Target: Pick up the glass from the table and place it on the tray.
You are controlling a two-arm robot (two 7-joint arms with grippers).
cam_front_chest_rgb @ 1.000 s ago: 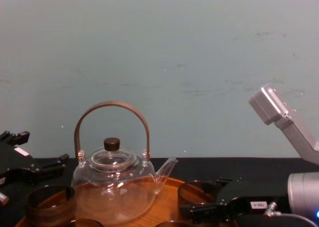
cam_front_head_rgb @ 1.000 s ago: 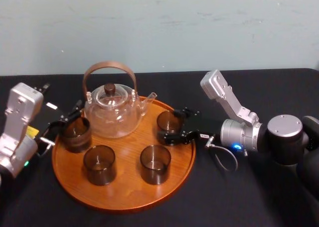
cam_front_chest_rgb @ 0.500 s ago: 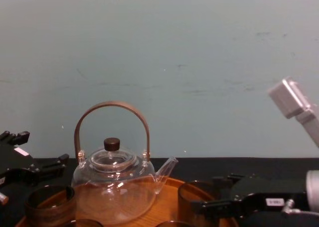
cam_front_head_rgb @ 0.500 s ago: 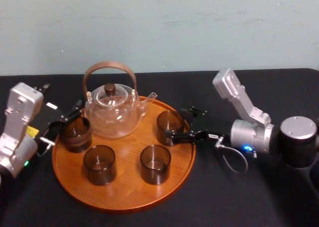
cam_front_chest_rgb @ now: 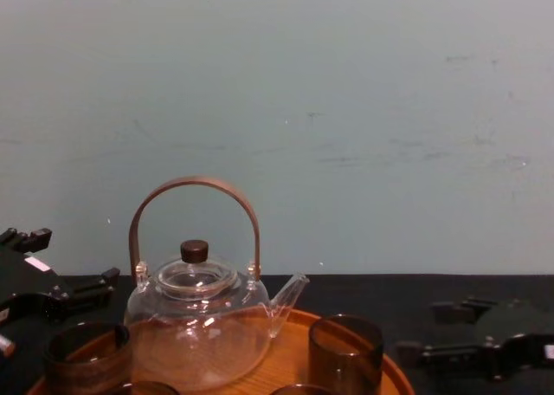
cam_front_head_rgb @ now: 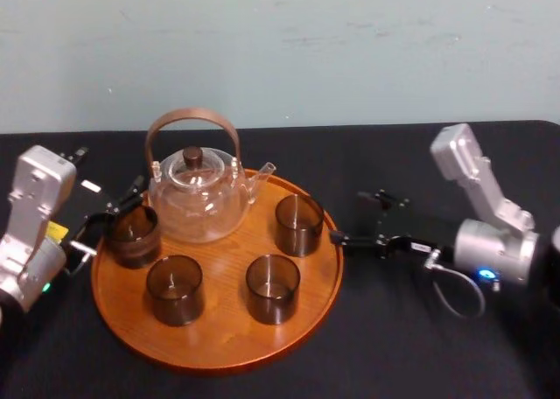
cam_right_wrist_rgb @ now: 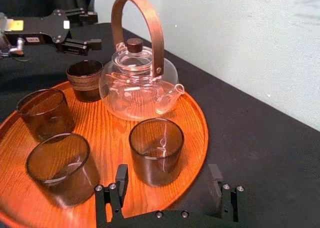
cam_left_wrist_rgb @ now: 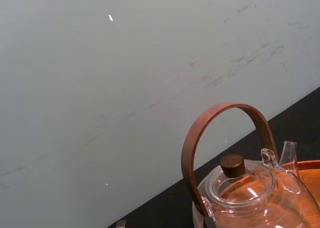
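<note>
- The right gripper point(cam_front_head_rgb: 350, 217) is empty, its two black fingers spread wide apart. It sits low over the table point(cam_front_head_rgb: 394, 329), just off the tray's 3 o'clock rim, with the fingertips pointing to 9 o'clock.
- Behind it the right arm point(cam_front_head_rgb: 490, 241) lies stretched across the table from the 3 o'clock side. It has a silver wrist with a blue light, and a boxy silver link angling up and back.
- The glass point(cam_front_head_rgb: 297, 224) stands upright on the tray point(cam_front_head_rgb: 219, 351) at about 2 o'clock, near the fingertips but apart from them. It is a short, straight-walled cylinder of smoky brown glass.
- The tray is round, of glossy orange-brown wood with visible grain and a low raised rim; the table is matte black.
- Also on the tray is a clear, round-bellied teapot point(cam_front_head_rgb: 197, 202) at 12 o'clock, with an arched brown handle, a dark knob and its spout towards the glass.
- A second glass point(cam_front_head_rgb: 175, 287) stands at 8 o'clock and a third glass point(cam_front_head_rgb: 273, 285) at 4 o'clock.
- A banded glass point(cam_front_head_rgb: 133, 234) stands at 10 o'clock — darker, with a ribbed band.
- The left gripper point(cam_right_wrist_rgb: 97, 32) rests at the tray's 9 o'clock side beside the banded glass, its fingers apart.
</note>
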